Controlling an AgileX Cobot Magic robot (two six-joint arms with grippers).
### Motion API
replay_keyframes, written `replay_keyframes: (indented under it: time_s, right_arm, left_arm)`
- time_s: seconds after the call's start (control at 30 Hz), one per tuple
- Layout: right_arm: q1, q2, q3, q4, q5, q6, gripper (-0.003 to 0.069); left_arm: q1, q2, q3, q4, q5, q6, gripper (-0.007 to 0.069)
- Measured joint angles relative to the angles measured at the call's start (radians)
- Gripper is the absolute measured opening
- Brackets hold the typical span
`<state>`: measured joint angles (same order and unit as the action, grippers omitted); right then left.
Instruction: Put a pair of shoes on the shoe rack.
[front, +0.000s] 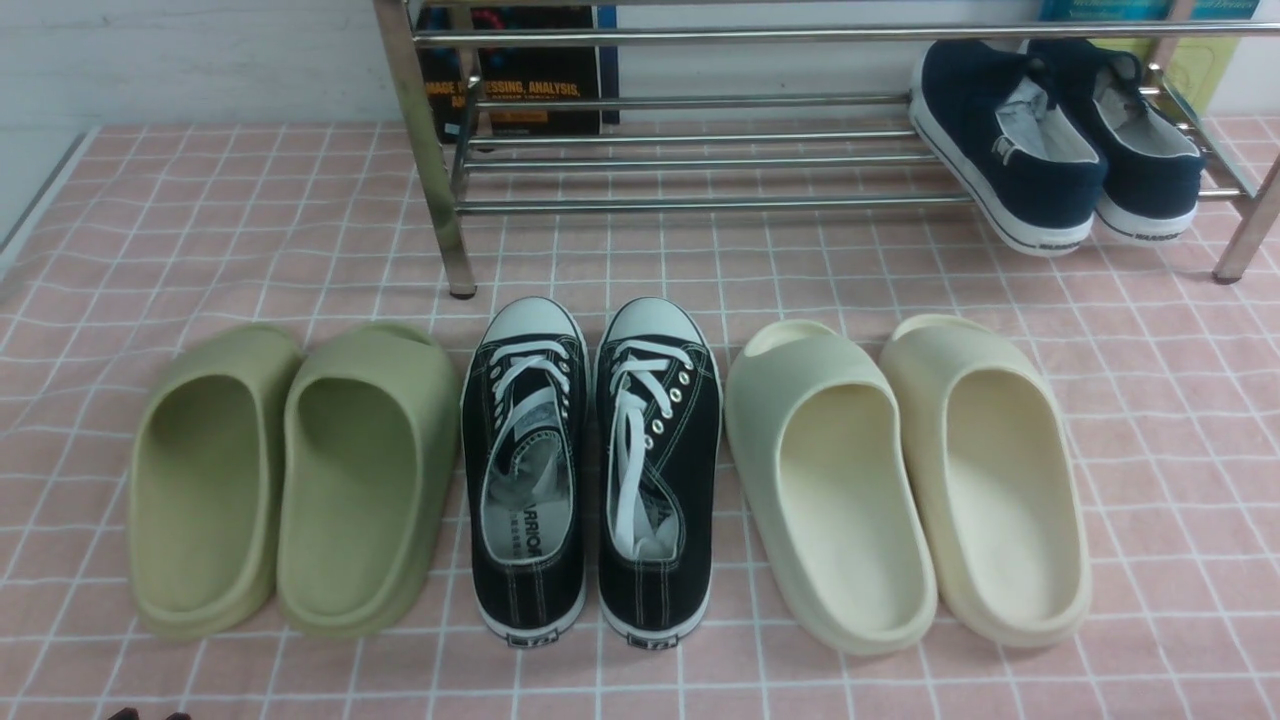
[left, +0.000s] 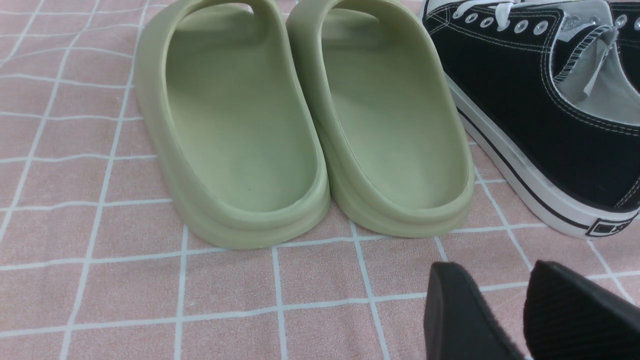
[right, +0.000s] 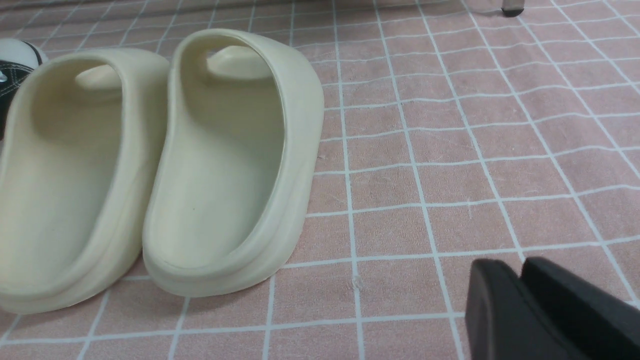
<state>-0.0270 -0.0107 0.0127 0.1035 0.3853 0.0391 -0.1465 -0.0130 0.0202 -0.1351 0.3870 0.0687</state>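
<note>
Navy shoes (front: 1050, 140) sat on the shoe rack (front: 700, 150) at its right end, heels toward the robot, overhanging the front bar. Right hand (right: 520, 305) nearer, pads nearly together, empty; left hand (left: 505, 310) slightly apart, empty, low over the worktop.

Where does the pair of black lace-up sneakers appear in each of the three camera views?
Front view: the black lace-up sneakers stand at the centre, between the green slippers and the cream slippers.
Left wrist view: one sneaker fills the upper right corner, beside the green slippers.
Right wrist view: only a white toe cap and some black canvas show at the left edge, behind the cream slippers.
Shared landmark: the pink checked cloth.
</note>
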Motion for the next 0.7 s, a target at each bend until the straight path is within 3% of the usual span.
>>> replay_keyframes:
  time_s: [0.47, 0.7]
  right_arm:
    - [0.0, 0.0, 0.0, 0.022, 0.002, 0.001, 0.0101]
    - [0.0, 0.0, 0.0, 0.022, 0.002, 0.001, 0.0059]
  left_arm:
    - [0.0, 0.0, 0.0, 0.0, 0.0, 0.0, 0.0239]
    - [0.0, 0.0, 0.0, 0.0, 0.0, 0.0, 0.0239]
